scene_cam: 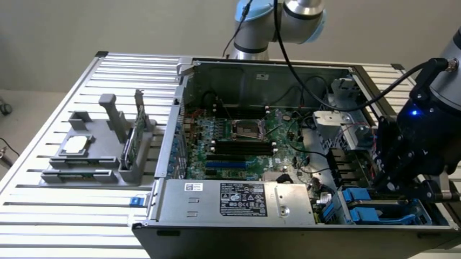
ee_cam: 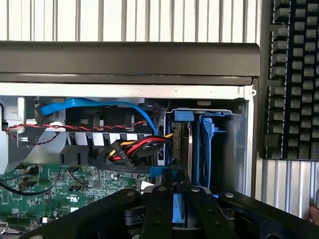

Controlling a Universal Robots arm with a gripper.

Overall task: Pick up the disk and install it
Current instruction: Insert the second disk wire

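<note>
The ribbed silver metal table looks brushed; the open grey steel computer case dull; the blue-framed plastic-edged disk glossy; the black claw matt.

Disk in pincer, upright in case bay, exterior view's right; cables beside.

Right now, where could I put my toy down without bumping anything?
The slatted table is bare along the near edge, in front of the grey parts holder, and along the far edge behind it. Inside the computer case it is crowded: circuit board, cables, blue drive bays.
</note>
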